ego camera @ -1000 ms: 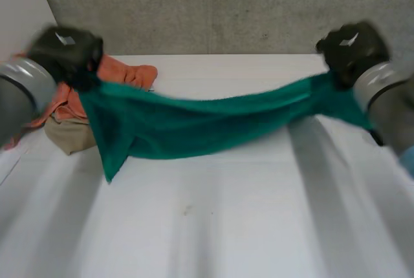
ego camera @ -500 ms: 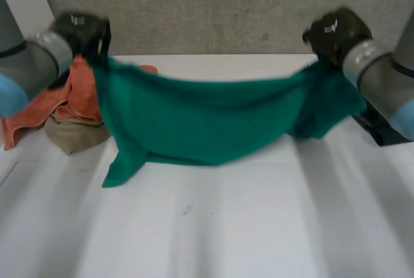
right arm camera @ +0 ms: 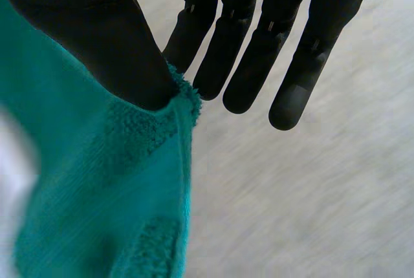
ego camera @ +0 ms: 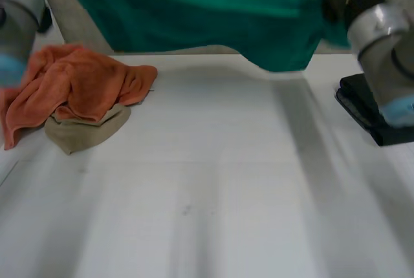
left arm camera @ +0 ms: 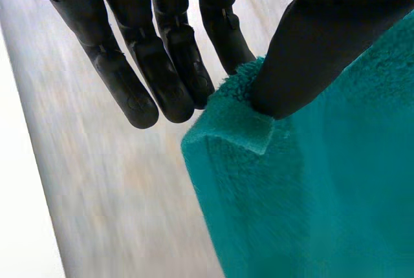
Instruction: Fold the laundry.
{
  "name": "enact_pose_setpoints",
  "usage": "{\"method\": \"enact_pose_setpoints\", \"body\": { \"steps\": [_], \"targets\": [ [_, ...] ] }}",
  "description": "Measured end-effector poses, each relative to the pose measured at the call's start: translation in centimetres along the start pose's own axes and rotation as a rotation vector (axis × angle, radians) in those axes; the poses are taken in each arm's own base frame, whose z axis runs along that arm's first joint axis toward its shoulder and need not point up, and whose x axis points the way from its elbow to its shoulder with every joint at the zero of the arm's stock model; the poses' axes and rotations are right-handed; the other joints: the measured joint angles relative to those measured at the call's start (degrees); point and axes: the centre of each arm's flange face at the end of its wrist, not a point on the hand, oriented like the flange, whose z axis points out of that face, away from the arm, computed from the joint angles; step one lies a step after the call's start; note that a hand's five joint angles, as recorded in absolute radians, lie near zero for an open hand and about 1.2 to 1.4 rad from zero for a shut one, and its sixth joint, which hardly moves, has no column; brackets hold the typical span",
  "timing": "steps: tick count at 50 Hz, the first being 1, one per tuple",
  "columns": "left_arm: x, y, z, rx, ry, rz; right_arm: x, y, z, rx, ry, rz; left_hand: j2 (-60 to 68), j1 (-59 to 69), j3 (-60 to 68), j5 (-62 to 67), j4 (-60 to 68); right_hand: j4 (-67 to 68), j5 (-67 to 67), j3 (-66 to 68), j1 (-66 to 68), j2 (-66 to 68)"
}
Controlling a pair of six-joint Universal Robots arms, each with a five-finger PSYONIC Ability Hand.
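Fuzzy teal terry towel [ego camera: 213, 22] stretched high, its left end cut off; left hand [left arm camera: 168, 64] and right hand [right arm camera: 239, 58] each thumb-pinch a corner. Crumpled orange cloth [ego camera: 77, 87] far left.

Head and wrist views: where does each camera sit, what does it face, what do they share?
Head view: behind, between the arms, looking down at the white table; both arms hold the green towel aloft.
Left wrist view: on that wrist, looking along the left hand, pinching a towel corner.
Right wrist view: likewise; the right hand pinches the other end.
Shared: the green towel.
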Motion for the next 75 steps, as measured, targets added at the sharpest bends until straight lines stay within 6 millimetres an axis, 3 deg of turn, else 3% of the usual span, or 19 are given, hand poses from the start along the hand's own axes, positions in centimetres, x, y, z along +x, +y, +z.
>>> {"method": "enact_pose_setpoints", "body": {
  "steps": [6,11,14,21,25,33,44,48,61,75],
  "targets": [
    [-0.2,9.3,-4.9,-0.332,0.069,0.011,-4.0,7.4,-5.3,-0.279,-0.224,0.009,0.0,0.0,0.0,0.0,0.0,0.0,0.0,0.0,0.0,0.0],
    [0.2,13.2,-7.7,-0.473,0.117,0.023,-6.3,11.0,-7.9,-0.394,-0.315,0.023,0.0,0.0,0.0,0.0,0.0,0.0,0.0,0.0,0.0,0.0],
    [0.3,14.4,-8.7,-0.518,0.131,0.043,-7.3,12.9,-8.7,-0.447,-0.338,0.047,0.0,0.0,0.0,0.0,0.0,0.0,0.0,0.0,0.0,0.0],
    [-0.4,14.5,-8.9,-0.528,0.118,0.082,-7.5,15.2,-8.8,-0.521,-0.304,0.147,0.0,0.0,0.0,0.0,0.0,-4.7,-4.1,-4.5,-2.8,-4.0],
    [-0.8,14.0,-8.8,-0.517,0.106,0.093,-6.8,16.0,-8.4,-0.556,-0.238,0.259,0.0,0.0,0.0,0.0,0.0,-26.8,-26.3,-26.3,-23.6,-26.3],
    [-1.0,13.4,-8.7,-0.501,0.099,0.098,-5.5,16.1,-8.6,-0.627,-0.155,0.456,0.0,0.0,0.0,0.0,0.0,-46.1,-46.4,-44.9,-42.5,-44.8],
    [-2.1,11.9,-7.9,-0.461,0.052,0.113,-3.8,14.6,-9.6,-0.710,-0.108,0.619,0.0,0.0,0.0,0.0,0.0,-47.9,-49.0,-47.7,-44.1,-45.7],
    [-3.5,10.5,-7.4,-0.428,0.007,0.119,-3.8,13.4,-11.1,-0.784,-0.130,0.633,0.0,0.0,0.0,0.0,0.0,-45.0,-43.2,-44.3,-41.2,-44.6],
    [-3.9,9.7,-7.2,-0.408,0.010,0.109,-8.5,12.6,-14.2,-0.770,-0.228,0.472,0.0,0.0,0.0,0.0,0.0,-43.4,-42.2,-43.6,-40.2,-43.7],
    [-3.9,9.7,-7.2,-0.407,0.017,0.106,-11.9,13.6,-13.1,-0.671,-0.170,0.373,0.0,0.0,0.0,0.0,0.0,-35.7,-34.5,-35.1,-32.5,-34.6]
  ]
}}
